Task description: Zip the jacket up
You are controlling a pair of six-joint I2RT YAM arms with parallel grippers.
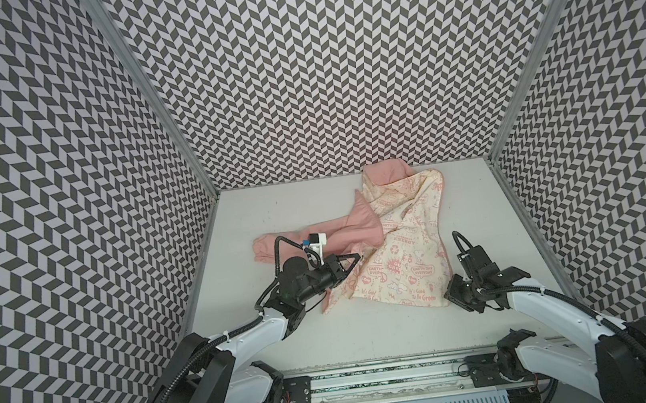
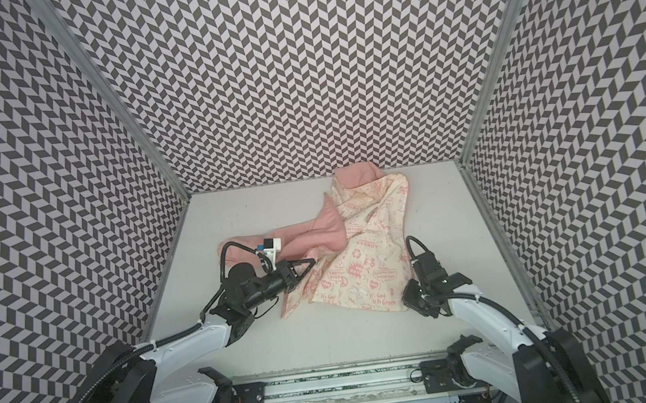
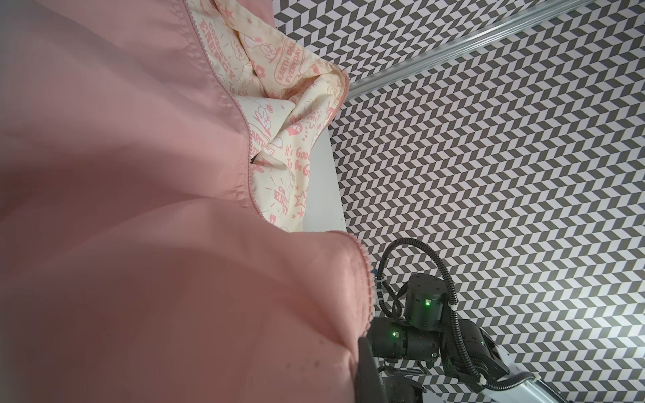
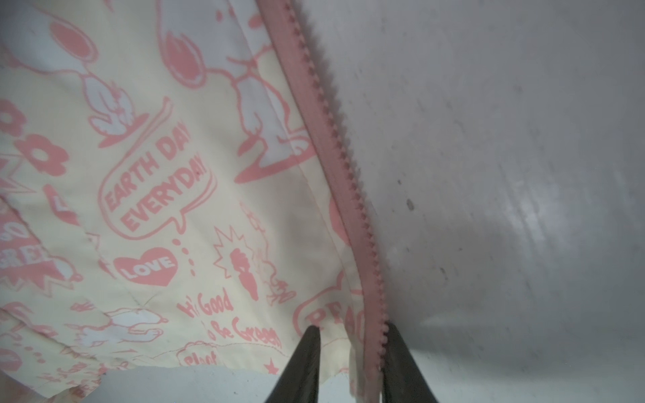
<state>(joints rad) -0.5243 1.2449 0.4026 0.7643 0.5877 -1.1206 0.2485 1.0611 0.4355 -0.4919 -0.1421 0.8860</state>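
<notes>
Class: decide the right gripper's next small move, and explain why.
Probably close the right gripper on the pink toothed zipper edge of the salmon-pink cream-lined jacket: its black fingers straddle that edge near the hem, not yet pinching it.

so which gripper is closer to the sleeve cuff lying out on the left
Left. The left gripper is raised over the jacket beside that sleeve, just right of the cuff. The right gripper is across the jacket at its near right corner.
</notes>
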